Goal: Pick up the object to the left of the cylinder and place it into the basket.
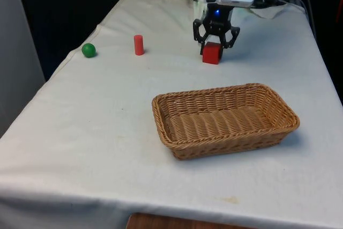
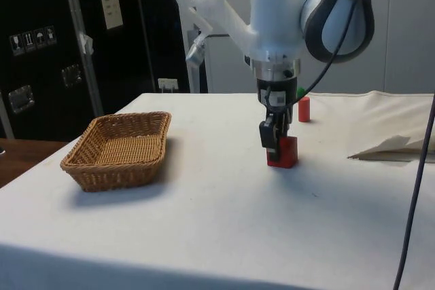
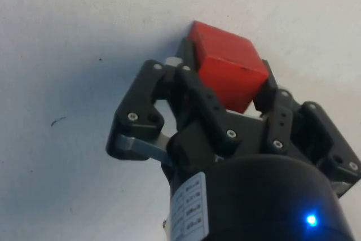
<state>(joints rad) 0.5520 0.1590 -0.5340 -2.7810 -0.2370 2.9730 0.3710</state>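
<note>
Front view has the hand (image 1: pixel 216 42) low over the counter (image 1: pixel 96 132), its two fingers set on either side of the red cube (image 1: pixel 211 53) and apparently closed on it, the cube resting on the cloth. That cube lies on the front view's right of the red cylinder (image 1: pixel 139 45); the green ball (image 1: pixel 89 50) lies on its left (so the task's wording may point elsewhere). A lift here risks carrying the wrong object to the basket (image 1: pixel 225 119), or letting a skewed cube slip.
</note>
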